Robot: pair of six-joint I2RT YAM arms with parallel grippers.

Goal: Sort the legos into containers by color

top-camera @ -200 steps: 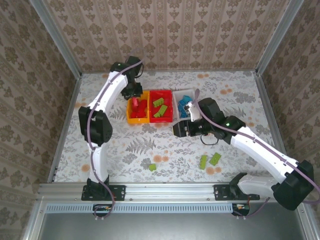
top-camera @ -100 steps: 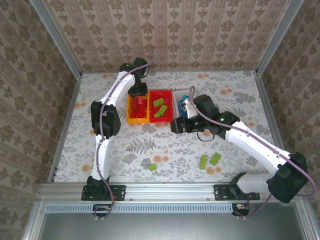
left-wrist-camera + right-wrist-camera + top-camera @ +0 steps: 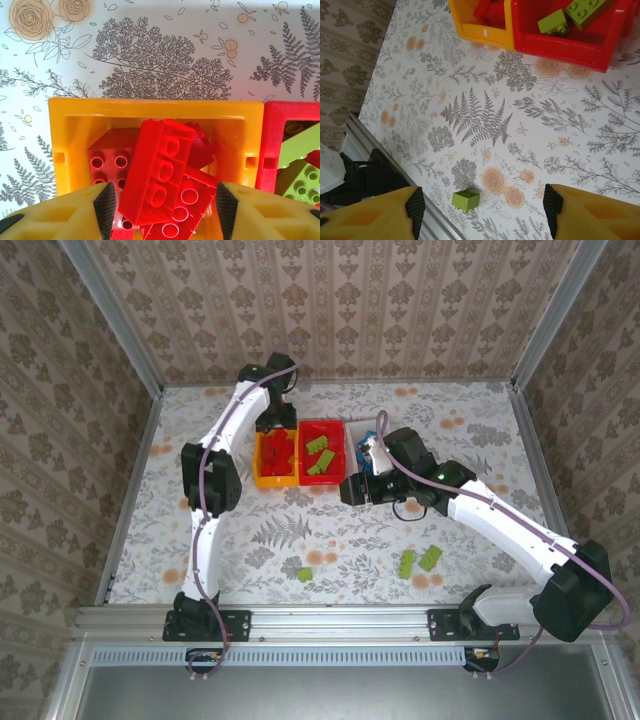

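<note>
- Fingers on the left tool [image 3: 165, 210] stand wide apart with nothing gripped between them. The tool hangs over the yellow-orange bin [image 3: 155, 107], which touches the left wall of the red bin [image 3: 560, 47].
- Under that tool, red bricks [image 3: 160, 172] lie heaped in the yellow-orange bin. One long brick is tilted across the others, its hollow underside showing.
- The right tool [image 3: 484, 207] is also spread open and empty (yellow fingers at the two lower corners of its wrist view). In the top view it hovers over the flowered surface [image 3: 300, 530], just in front of the red bin's near right corner.
- Below the right tool, a small green brick [image 3: 466, 199] sits alone on the surface, well in front of the red bin and near the metal rail.
- The red bin holds green bricks [image 3: 552, 22], lying at different angles.
- The white bin [image 3: 360, 430] stands against the right side of the red bin, partly hidden by the right arm. Blue bricks [image 3: 368, 448] show inside it.
- Two more green bricks, one narrow [image 3: 407, 563] and one wider [image 3: 431, 557], lie close together on the surface, well in front of the red bin and off to its right.
</note>
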